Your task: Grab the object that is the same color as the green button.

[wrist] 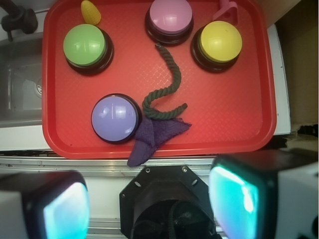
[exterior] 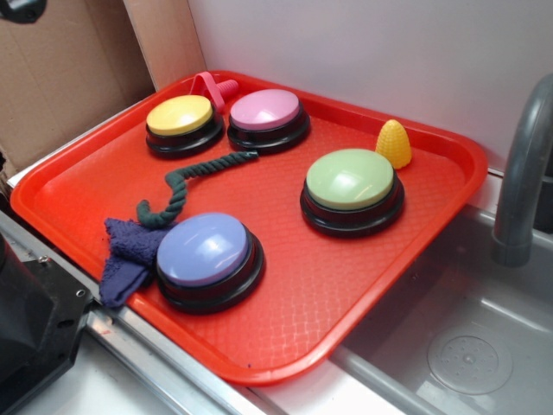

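Note:
The object, a thin dark green twisted rope (exterior: 192,177) (wrist: 167,92), lies curved on the red tray (exterior: 346,285) (wrist: 224,109). One end points toward the pink button and the hooked end rests on a dark purple cloth (exterior: 125,251) (wrist: 154,134). The pale green button (exterior: 350,179) (wrist: 84,45) stands on the tray, apart from the rope. In the wrist view my gripper (wrist: 149,204) is open with nothing between its fingers. It hovers high over the robot base, off the tray's near edge. The exterior view shows only a dark bit of the gripper, at its top left corner.
The lavender button (exterior: 203,248) (wrist: 114,117) sits against the cloth. Yellow (exterior: 179,115) and pink (exterior: 265,110) buttons stand at the tray's far side, beside a small pink piece (exterior: 213,89). A yellow toy corn (exterior: 394,143) is behind the green button. A sink (exterior: 467,346) with faucet (exterior: 518,190) adjoins.

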